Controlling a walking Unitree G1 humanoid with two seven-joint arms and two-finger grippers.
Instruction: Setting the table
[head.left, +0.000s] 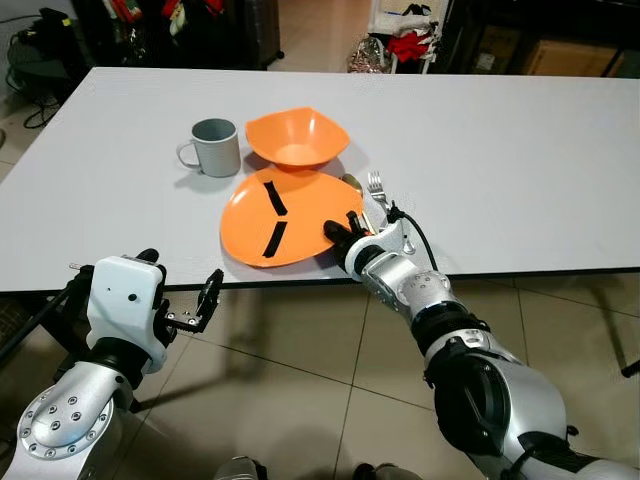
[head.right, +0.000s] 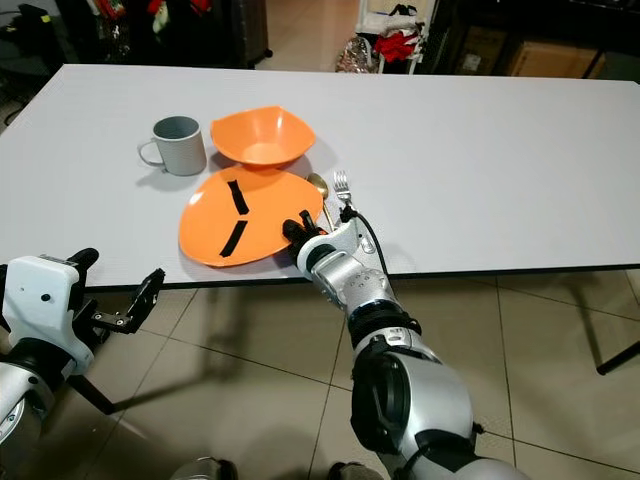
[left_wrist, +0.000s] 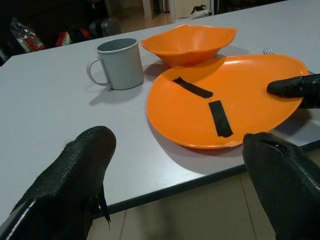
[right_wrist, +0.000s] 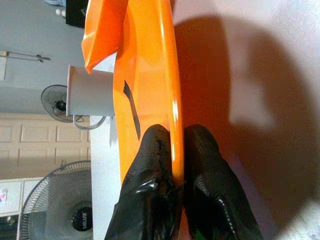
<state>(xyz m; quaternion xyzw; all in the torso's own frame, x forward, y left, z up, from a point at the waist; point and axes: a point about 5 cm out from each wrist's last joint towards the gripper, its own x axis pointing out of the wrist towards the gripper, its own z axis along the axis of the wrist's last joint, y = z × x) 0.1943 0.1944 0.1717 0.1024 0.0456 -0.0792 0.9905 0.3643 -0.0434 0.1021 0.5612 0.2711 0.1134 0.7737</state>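
An orange plate (head.left: 280, 215) with two black tape strips lies near the front edge of the white table (head.left: 520, 150). My right gripper (head.left: 343, 234) is shut on the plate's right rim, one finger (right_wrist: 155, 160) above it and one below. An orange bowl (head.left: 296, 137) sits just behind the plate, overlapping its far rim. A grey mug (head.left: 214, 146) stands left of the bowl. A fork (head.left: 378, 190) and a gold spoon (head.left: 353, 185) lie at the plate's right side, behind my right wrist. My left gripper (head.left: 205, 300) hangs open in front of the table's front edge, left of the plate.
The table's right half and left side are bare white surface. Tiled floor (head.left: 300, 370) lies below the front edge. Bags, clutter and dark furniture (head.left: 410, 45) stand beyond the far edge.
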